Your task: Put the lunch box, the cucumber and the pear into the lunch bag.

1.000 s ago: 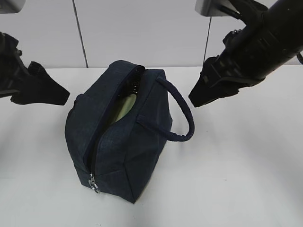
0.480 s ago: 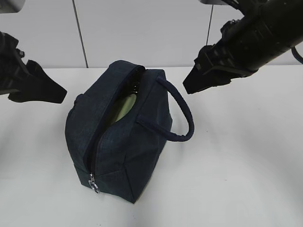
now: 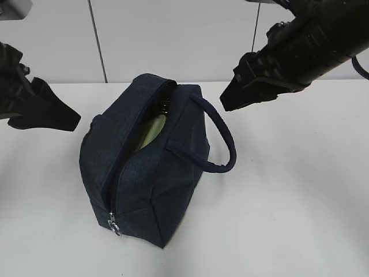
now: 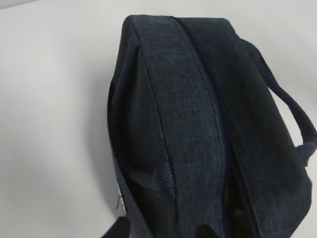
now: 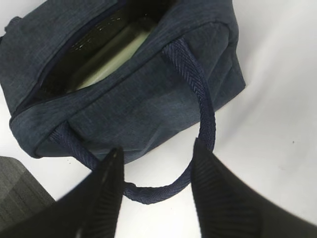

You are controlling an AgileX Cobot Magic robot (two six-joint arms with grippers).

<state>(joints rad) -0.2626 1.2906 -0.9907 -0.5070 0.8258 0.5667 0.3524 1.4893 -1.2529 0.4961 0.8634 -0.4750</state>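
Two black arms hang over a white table [image 3: 300, 190], one at each side of the navy lunch bag [image 3: 144, 173] standing near its middle. The bag's top zipper gapes, and the pale green lid of the lunch box [image 3: 149, 131] shows inside the opening. Its thick loop handle [image 3: 222, 138] droops toward the right. The right gripper [image 5: 156, 153] hovers above that handle with its fingers apart, holding nothing. The left gripper [image 4: 163, 233] is off the bag's left side, fingertips spread and empty. A metal ring pull [image 3: 115, 225] hangs at the bag's near end.
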